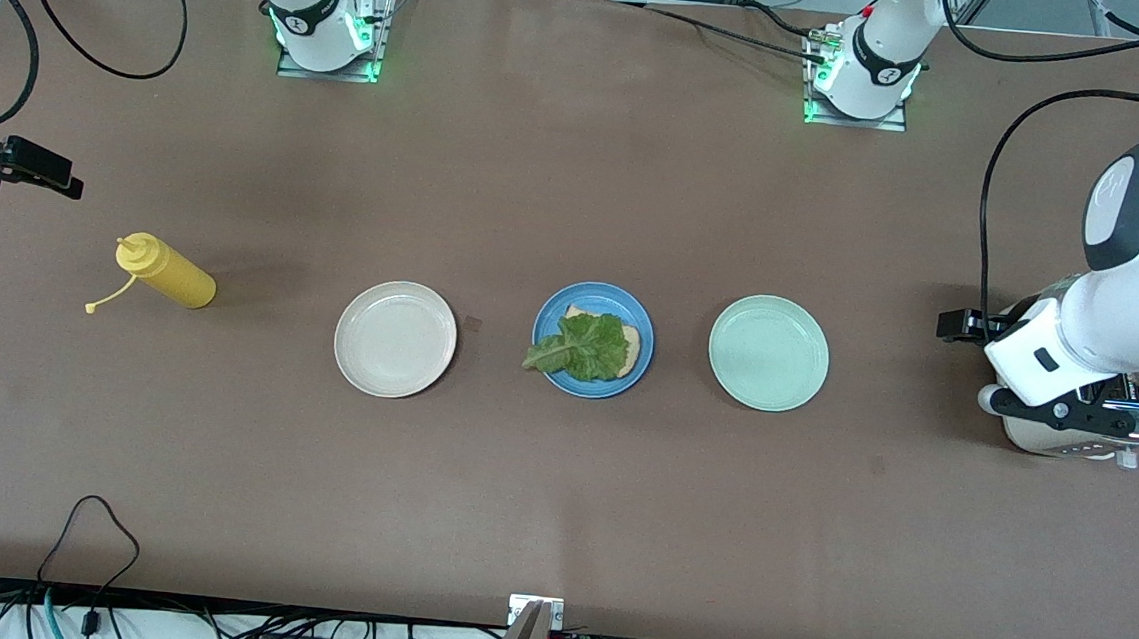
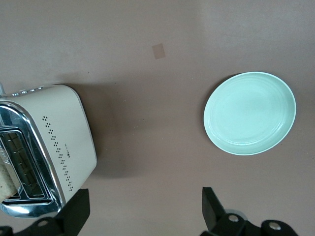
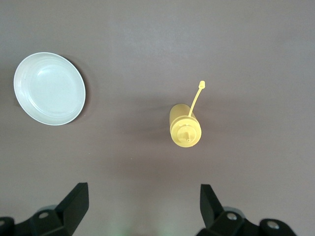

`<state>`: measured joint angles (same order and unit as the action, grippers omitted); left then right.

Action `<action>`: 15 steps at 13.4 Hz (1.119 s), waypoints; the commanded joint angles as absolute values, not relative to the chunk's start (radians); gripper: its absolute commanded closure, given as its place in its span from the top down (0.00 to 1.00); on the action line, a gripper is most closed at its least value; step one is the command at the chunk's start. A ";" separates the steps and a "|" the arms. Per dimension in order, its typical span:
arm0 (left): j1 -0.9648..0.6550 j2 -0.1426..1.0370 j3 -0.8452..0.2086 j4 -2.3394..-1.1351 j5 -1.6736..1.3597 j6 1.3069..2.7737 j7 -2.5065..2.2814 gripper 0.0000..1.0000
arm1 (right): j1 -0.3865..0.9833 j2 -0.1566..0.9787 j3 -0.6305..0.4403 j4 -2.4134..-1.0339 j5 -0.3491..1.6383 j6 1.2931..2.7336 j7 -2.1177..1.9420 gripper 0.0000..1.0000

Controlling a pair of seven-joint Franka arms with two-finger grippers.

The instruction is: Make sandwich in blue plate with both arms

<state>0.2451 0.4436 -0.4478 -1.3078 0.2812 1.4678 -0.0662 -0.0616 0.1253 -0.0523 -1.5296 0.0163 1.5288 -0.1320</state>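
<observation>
Assembly on the blue plate (image 1: 561,304) stands half done: one bread slice (image 1: 628,342) lies in it with a lettuce leaf (image 1: 583,346) on top, the leaf's stem overhanging the rim toward the cream-white plate (image 1: 395,338). The plate sits mid-table between that plate and the mint-green plate (image 1: 768,352). No top slice is on it yet.

The left gripper (image 2: 145,209) hovers with jaws spread wide and empty, over the table just beside the toaster (image 2: 47,147) at the left arm's end. A bread slice (image 2: 7,179) shows in one toaster slot; this is judged to be the missing top piece.

Recommended procedure: centre the open jaws over the slot, align them across the slice's thin faces, descend until the fingertips straddle the crust, then close gently to avoid crushing. Lift straight up so the slice clears the slot walls.

The right gripper (image 3: 142,206) waits, open and empty, over the table near the yellow squeeze bottle (image 1: 170,274).
</observation>
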 commanded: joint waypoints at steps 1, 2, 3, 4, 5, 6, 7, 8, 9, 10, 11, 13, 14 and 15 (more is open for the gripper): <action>0.239 0.443 -0.446 -1.301 0.265 1.470 -0.067 1.00 | -0.081 0.103 -0.035 -1.552 -0.002 1.532 -0.149 1.00; 0.239 0.443 -0.446 -1.302 0.265 1.470 -0.067 1.00 | -0.080 0.104 -0.034 -1.551 -0.002 1.532 -0.149 1.00; 0.241 0.445 -0.446 -1.302 0.265 1.470 -0.067 1.00 | -0.078 0.104 -0.034 -1.552 -0.002 1.532 -0.147 1.00; 0.244 0.443 -0.446 -1.302 0.265 1.470 -0.067 1.00 | -0.077 0.106 -0.034 -1.552 -0.002 1.531 -0.144 1.00; 0.244 0.443 -0.446 -1.302 0.265 1.470 -0.067 1.00 | -0.074 0.106 -0.034 -1.552 -0.002 1.532 -0.143 1.00; 0.241 0.445 -0.446 -1.302 0.265 1.471 -0.069 1.00 | -0.071 0.106 -0.034 -1.552 -0.002 1.531 -0.140 1.00; 0.238 0.445 -0.446 -1.302 0.265 1.471 -0.069 1.00 | -0.068 0.106 -0.034 -1.552 -0.002 1.531 -0.138 1.00; 0.238 0.445 -0.446 -1.302 0.265 1.471 -0.071 1.00 | -0.067 0.106 -0.034 -1.552 -0.002 1.531 -0.138 1.00; 0.236 0.445 -0.446 -1.302 0.265 1.471 -0.071 1.00 | -0.067 0.106 -0.034 -1.552 -0.002 1.531 -0.137 1.00; 0.235 0.446 -0.446 -1.302 0.265 1.471 -0.074 1.00 | -0.067 0.106 -0.034 -1.552 -0.002 1.529 -0.137 1.00; 0.235 0.446 -0.446 -1.302 0.265 1.471 -0.074 1.00 | -0.071 0.113 -0.034 -1.554 0.000 1.529 -0.133 1.00; 0.236 0.451 -0.446 -1.302 0.265 1.471 -0.074 1.00 | -0.078 0.135 -0.035 -1.552 0.009 1.525 -0.136 1.00; 0.236 0.451 -0.446 -1.302 0.265 1.471 -0.074 1.00 | -0.078 0.140 -0.038 -1.555 0.011 1.522 -0.152 1.00; 0.236 0.451 -0.446 -1.302 0.265 1.471 -0.074 1.00 | -0.083 0.132 -0.038 -1.578 0.008 1.520 -0.153 1.00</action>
